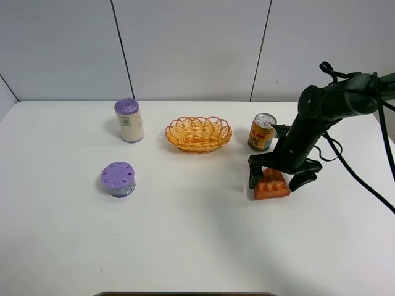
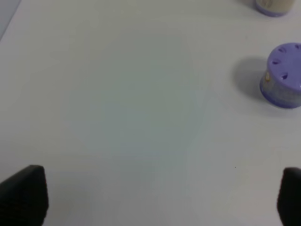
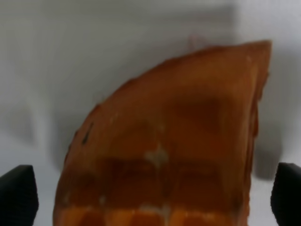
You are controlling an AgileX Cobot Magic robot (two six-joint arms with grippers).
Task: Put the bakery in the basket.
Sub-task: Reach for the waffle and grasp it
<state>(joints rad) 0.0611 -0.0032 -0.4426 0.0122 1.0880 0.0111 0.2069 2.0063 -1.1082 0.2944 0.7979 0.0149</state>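
Observation:
The bakery, an orange-brown waffle wedge (image 1: 271, 186), lies on the white table right of the middle. My right gripper (image 1: 279, 181) is open and low over it, one finger on each side. In the right wrist view the waffle (image 3: 174, 160) fills the picture between the two dark fingertips (image 3: 17, 194), blurred by closeness. The orange woven basket (image 1: 199, 133) stands empty at the back middle, left of the waffle. My left gripper (image 2: 150, 197) is open over bare table, only its fingertips (image 2: 23, 193) showing; the left arm is out of the high view.
A red-and-gold drink can (image 1: 262, 132) stands just behind the waffle, close to my right arm. A tall purple-capped jar (image 1: 129, 120) is at the back left. A short purple-lidded tub (image 1: 118, 179) sits in front of it, also in the left wrist view (image 2: 282, 75).

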